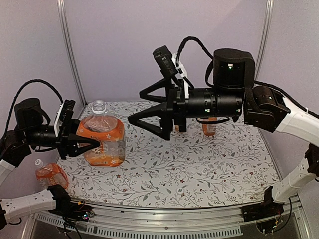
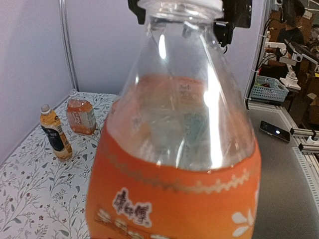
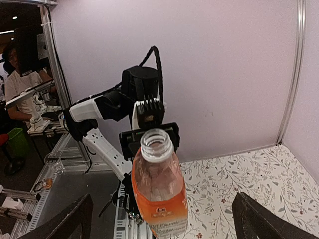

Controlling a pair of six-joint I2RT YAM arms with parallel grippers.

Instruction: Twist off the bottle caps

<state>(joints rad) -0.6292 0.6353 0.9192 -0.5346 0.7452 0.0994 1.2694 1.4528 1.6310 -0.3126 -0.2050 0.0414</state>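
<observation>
On the flower-patterned table [image 1: 199, 174], we find the task partly done. The left gripper [image 1: 94, 141] is clamped on the body of an orange-label bottle [image 1: 103, 142], holding it upright near the table's left edge. The right gripper [image 1: 135, 107] stands spread to its full width and empty, about level with that bottle's top and apart from it to the right.

The held bottle's neck [image 3: 156, 144] is bare, its thread exposed, so we judge this one finished. We cannot place its removed cap with certainty.

Left to do, in our judgement:
- A slim dark-label bottle [image 2: 55, 137] at the far side carries its white cap [image 2: 45, 107].
- The squat bottle [image 2: 81, 115] beside it appears capped, though it is too small to confirm.
- A tilted bottle [image 1: 50, 175] beyond the table's left edge shows a second cap [image 1: 38, 162].
</observation>
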